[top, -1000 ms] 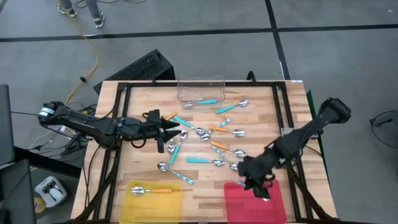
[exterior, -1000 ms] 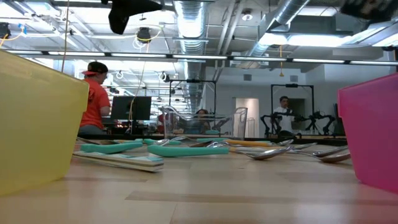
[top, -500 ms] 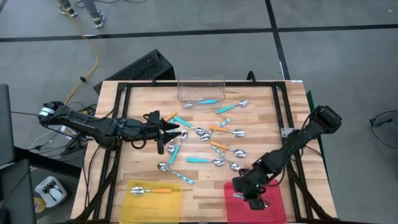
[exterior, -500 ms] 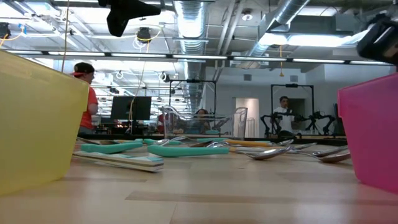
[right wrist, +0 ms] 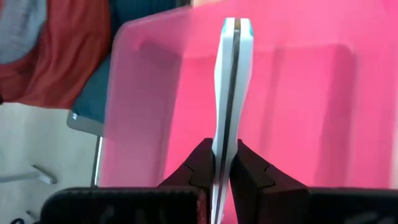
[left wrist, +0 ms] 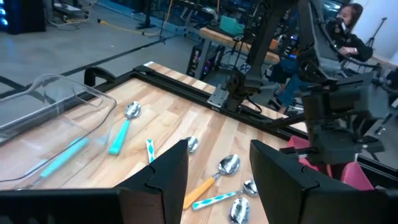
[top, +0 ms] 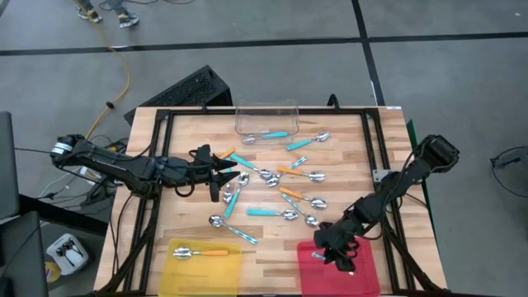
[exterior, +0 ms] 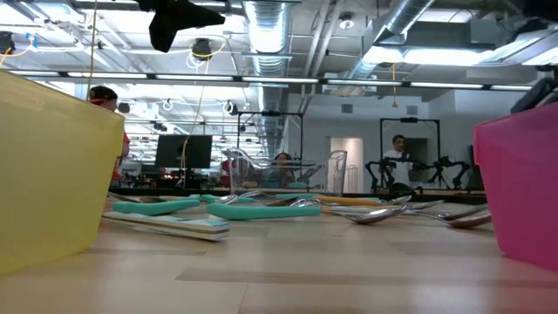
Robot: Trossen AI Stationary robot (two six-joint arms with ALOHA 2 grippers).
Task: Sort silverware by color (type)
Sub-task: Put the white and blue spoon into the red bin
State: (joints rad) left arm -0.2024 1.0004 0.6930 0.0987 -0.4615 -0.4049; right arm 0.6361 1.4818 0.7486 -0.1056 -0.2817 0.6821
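The right gripper [top: 339, 253] is pinched shut on a flat white-handled utensil [right wrist: 231, 93], the handle running straight out from between the fingers [right wrist: 202, 163] so that its long axis continues the line of the gripper. Directly beyond and below it lies the red tray [top: 368, 276], whose pink floor fills the right wrist view behind the handle; from above, the gripper sits over the tray's far-left part, so the held piece is already inside the tray's outline and the release looks like a matter of lowering and letting go, not of travelling sideways. Whether the handle tip touches the tray floor cannot be told. Up and left of the red tray, the unsorted spoons [top: 280, 194] lie scattered across the middle of the table, teal, orange and teal-and-white patterned handles pointing every way. Farther left of the red tray, along the same table edge, the yellow tray [top: 233, 272] holds one orange-handled spoon [top: 198, 253]. The left gripper [top: 224, 176] hangs at the left fringe of the scatter, its fingers parted and empty, well away from the red tray; the right arm alone is placed for this drop.
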